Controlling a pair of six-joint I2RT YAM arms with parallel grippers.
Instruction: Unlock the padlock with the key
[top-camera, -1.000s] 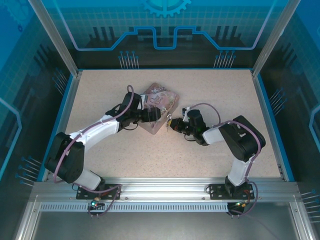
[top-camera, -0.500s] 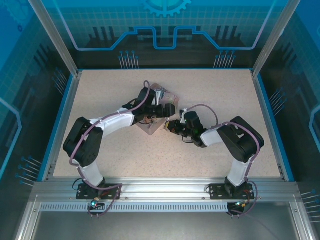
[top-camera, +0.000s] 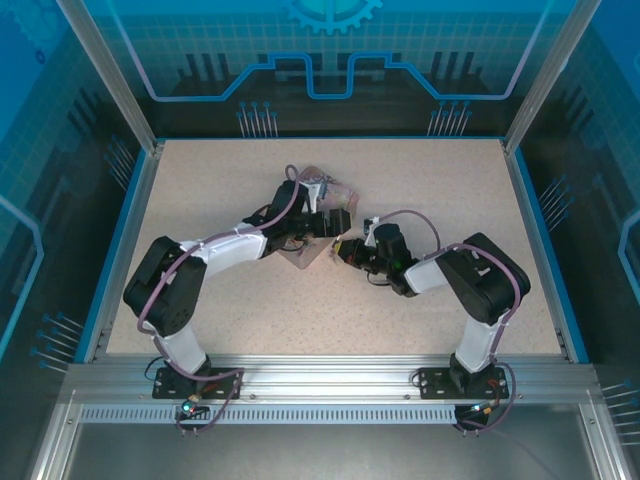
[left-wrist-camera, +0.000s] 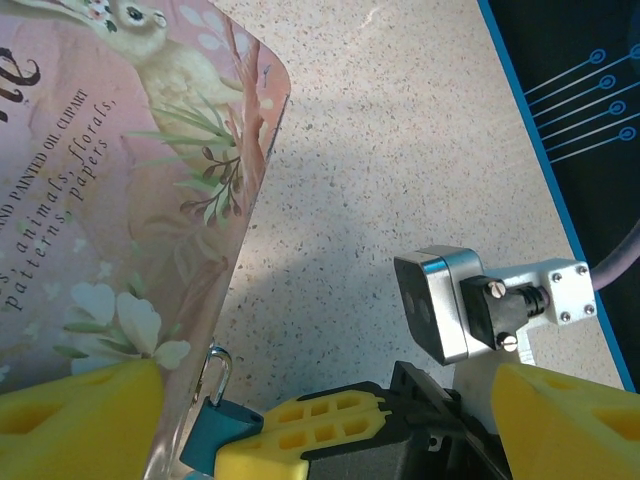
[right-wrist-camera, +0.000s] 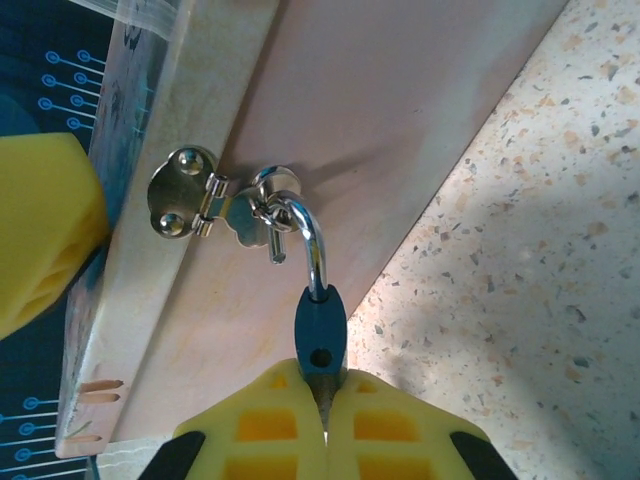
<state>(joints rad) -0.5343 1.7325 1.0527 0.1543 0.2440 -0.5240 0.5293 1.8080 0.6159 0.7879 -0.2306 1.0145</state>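
1. The tin lies mid-table. The padlock hangs at the tin's right side, towards the near corner, its shackle threaded through the hasp
2. The right gripper reaches in from the right. Its fingers are pressed together and pinch the lower end of the padlock body, holding the body out from the tin wall
3. The left gripper hovers over the tin's right edge with its fingers spread wide. One fingertip overlaps the lid, and the other lies well apart to the right, past the right gripper. It grips nothing. Whether the pad over the lid touches the tin cannot be told
4. The place of the key cannot be told
5. Progress, as a judgement: early
   - The shackle appears seated in the body and passes through the hasp, so the padlock reads as locked
   - Done: the padlock is gripped and steadied
   - Left: bring the key to the keyhole, insert it, turn it, and spring the shackle
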